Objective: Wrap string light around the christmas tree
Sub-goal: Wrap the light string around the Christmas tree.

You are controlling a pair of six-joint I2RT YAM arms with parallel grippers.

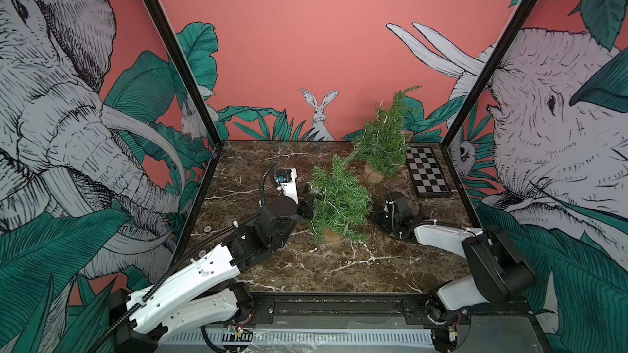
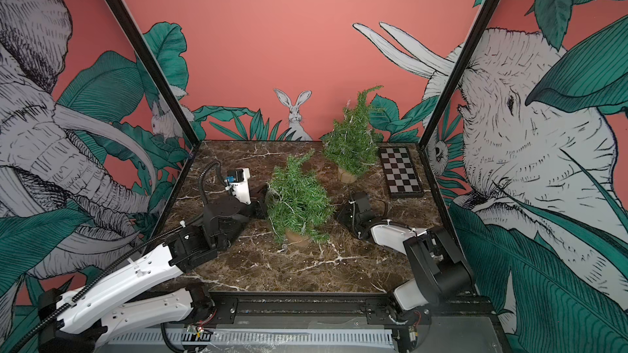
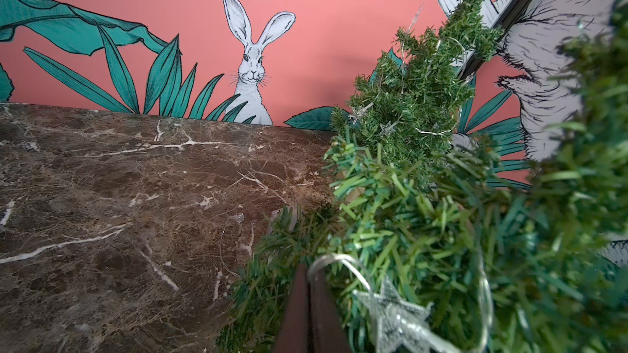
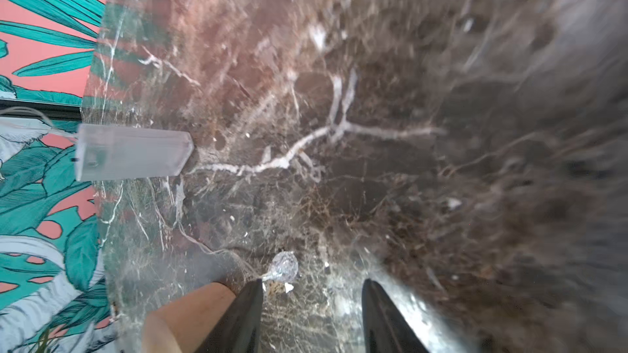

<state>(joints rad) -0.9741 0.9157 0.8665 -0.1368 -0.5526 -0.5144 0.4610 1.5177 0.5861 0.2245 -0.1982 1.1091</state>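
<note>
Your left pincer [image 3: 309,276]: half-buried in the near christmas tree [image 1: 339,198], clamped on the string light [image 3: 390,315] draped there. Your right pincer [image 4: 312,283]: jaws apart above the surface [image 4: 339,164]. Translucent battery box [image 4: 132,151]: contents unreadable.

Robot lab booth, jungle-mural walls [image 1: 306,45]

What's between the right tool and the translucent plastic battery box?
Mostly bare brown marble tabletop; one small clear string-light bulb lies just off the right tool. Shows in the right wrist view.

The near tree [image 1: 339,198] stands before the far tree [image 1: 384,144], chessboard [image 1: 429,171] rightmost
</note>
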